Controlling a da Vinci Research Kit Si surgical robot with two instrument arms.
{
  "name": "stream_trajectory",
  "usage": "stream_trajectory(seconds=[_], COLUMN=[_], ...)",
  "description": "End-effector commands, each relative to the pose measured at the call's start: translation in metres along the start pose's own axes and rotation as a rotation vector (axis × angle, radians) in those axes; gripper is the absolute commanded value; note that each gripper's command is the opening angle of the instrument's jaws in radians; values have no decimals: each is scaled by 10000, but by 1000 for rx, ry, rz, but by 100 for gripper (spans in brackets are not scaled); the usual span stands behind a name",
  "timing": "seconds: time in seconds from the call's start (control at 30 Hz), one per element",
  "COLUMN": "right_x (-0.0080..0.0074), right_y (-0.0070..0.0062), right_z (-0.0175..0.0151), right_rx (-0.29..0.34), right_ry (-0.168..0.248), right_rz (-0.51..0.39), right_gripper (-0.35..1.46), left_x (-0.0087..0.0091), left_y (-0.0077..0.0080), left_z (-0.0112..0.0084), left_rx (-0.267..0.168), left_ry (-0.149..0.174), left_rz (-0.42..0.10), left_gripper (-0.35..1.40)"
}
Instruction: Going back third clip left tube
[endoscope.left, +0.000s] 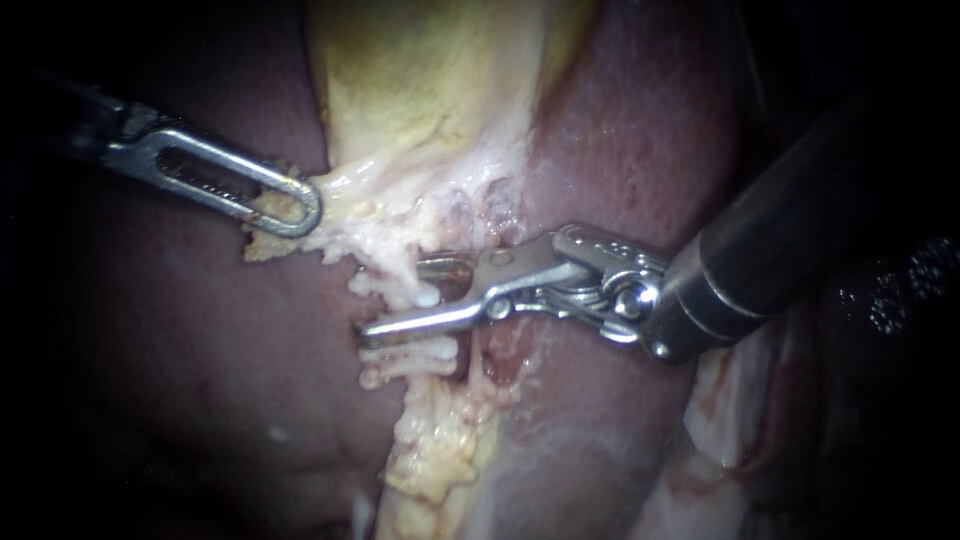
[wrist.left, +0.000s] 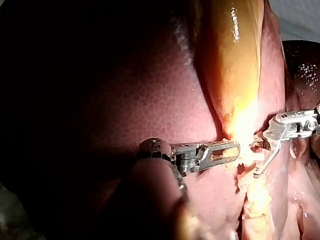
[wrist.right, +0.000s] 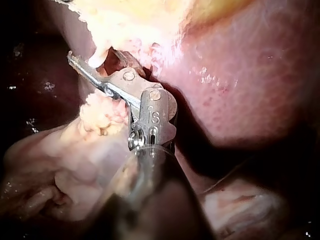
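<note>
The pale tube (endoscope.left: 402, 272) is seen at the foot of the gallbladder (endoscope.left: 420, 80). It runs down out of frayed white tissue and into the gap of the right instrument (endoscope.left: 400, 298). That instrument's pincer is held open. One long, slim half is laid across the front of the tube; the other is set above it and is largely buried behind tissue, so that only a glint of metal is shown. Contact from both sides cannot be confirmed, so the tube is reported as merely between the two halves. Which of the task's tubes this is cannot be settled. Just beneath the long half, two pale ridged crossbars (endoscope.left: 408, 352) are laid over the tube's line; whether they are clips or strands of tissue cannot be told.

The left instrument (endoscope.left: 298, 208) is placed well apart from the tube. Its pincer is closed on a flap of pale tissue (endoscope.left: 340, 190) at the gallbladder's edge, and tissue is seen through its slot. The same grip is shown in the left wrist view (wrist.left: 227, 150), with the opened right instrument (wrist.left: 256, 160) just ahead of it.

In the right wrist view the right instrument (wrist.right: 95, 57) is flanked at its hinge by a lump of yellow fat (wrist.right: 102, 117), and the tube is mostly hidden. The liver (endoscope.left: 640, 130) is lost in shadow at its outer parts, as is the left shaft.
</note>
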Motion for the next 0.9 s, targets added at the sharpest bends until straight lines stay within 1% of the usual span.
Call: stream_trajectory(seconds=[0.03, 0.17, 0.33, 0.43, 0.6, 0.7, 0.77, 0.9], right_x=[0, -2, -6, -8, -8, -7, -7, -9], right_y=[1, 2, -4, -10, -20, -26, -31, -44], right_z=[-2, -10, -26, -39, -60, -74, -84, -107], right_rx=[0, 3, 7, 3, 0, -17, -37, -61], right_ry=[-1, -2, -6, -8, -12, -13, -11, -21], right_rz=[-2, -9, -39, -93, -181, -239, -249, -317], right_gripper=[50, 50, 50, 50, 50, 50, 50, 50], left_x=[0, 0, 0, -1, -1, -1, -1, -1], left_y=[0, 0, 0, 0, -1, -1, -1, -1], left_z=[0, -1, -1, -2, -2, -2, -2, -2], left_rx=[0, -1, -1, -1, -1, -1, -1, -1], left_ry=[0, 0, 0, -1, -1, -1, -1, -1], left_rz=[0, 0, 0, 0, 0, 0, 0, 0], left_gripper=[-35, -35, -35, -35, -35, -35, -35, -35])
